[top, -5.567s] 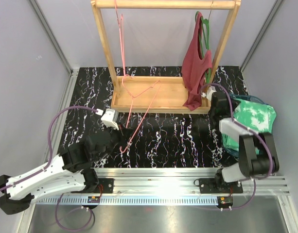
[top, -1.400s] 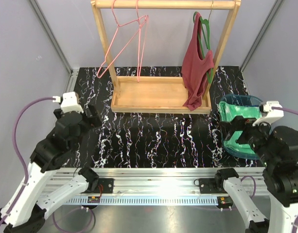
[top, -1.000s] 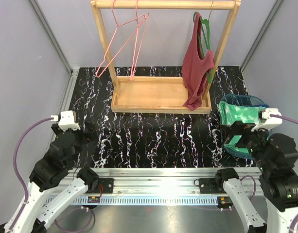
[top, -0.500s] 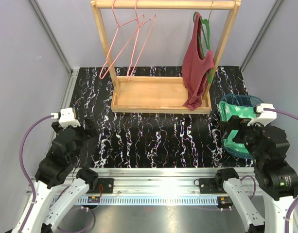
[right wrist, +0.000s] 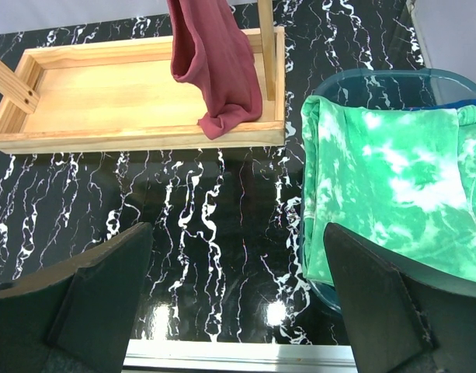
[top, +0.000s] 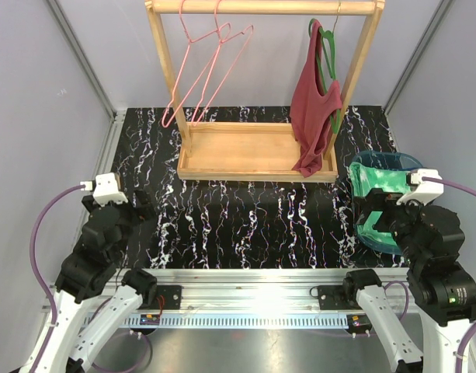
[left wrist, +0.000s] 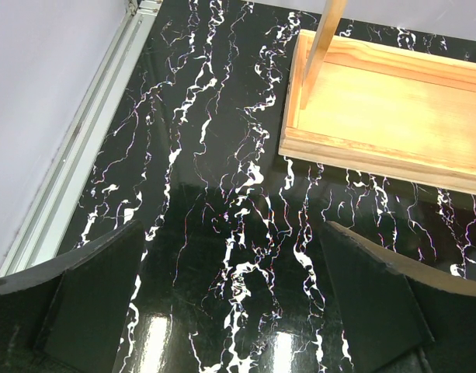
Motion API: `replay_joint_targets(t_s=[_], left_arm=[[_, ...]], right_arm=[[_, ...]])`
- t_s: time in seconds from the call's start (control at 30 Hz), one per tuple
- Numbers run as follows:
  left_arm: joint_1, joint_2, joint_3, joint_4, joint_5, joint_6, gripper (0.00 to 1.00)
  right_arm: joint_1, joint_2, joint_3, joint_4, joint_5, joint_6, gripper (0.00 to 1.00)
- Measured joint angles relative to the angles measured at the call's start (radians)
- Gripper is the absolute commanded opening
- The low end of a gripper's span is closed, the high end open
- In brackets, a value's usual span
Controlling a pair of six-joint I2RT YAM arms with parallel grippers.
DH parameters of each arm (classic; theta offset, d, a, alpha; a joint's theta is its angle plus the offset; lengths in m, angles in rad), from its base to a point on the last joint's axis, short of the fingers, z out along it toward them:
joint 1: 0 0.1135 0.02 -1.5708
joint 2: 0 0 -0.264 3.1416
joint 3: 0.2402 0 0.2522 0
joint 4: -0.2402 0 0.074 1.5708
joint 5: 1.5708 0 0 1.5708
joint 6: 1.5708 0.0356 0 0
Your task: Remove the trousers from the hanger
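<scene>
Marbled table (top: 245, 225): two bare pink hangers (top: 210, 74), one green trousers (right wrist: 385, 179) in basket (right wrist: 377, 74); left fingers (left wrist: 90, 303), right fingers (right wrist: 98, 287) released.

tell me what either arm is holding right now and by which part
Nothing. The left gripper and the right gripper both have open jaws, with only the table showing between them.

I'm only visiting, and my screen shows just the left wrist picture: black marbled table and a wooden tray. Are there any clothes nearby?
Observer: Yes. A maroon top hangs at the right end of the rack.
Operator: And the trousers?
Observer: A bright green pair lies in a teal basket at the table's right side, on no hanger.
Operator: Anything else on that rack?
Observer: Two bare pink hangers hang near its left end.
</scene>
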State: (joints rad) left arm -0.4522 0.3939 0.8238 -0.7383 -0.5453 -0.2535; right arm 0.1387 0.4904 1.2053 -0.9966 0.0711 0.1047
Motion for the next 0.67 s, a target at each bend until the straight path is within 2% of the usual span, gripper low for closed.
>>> replay_joint_targets(t_s=[0.67], left_arm=[[0.001,-0.009,0.000,0.000,-0.002,-0.006,0.99]], right_arm=[[0.000,-0.002,0.000,-0.021,0.000,-0.016,1.00]])
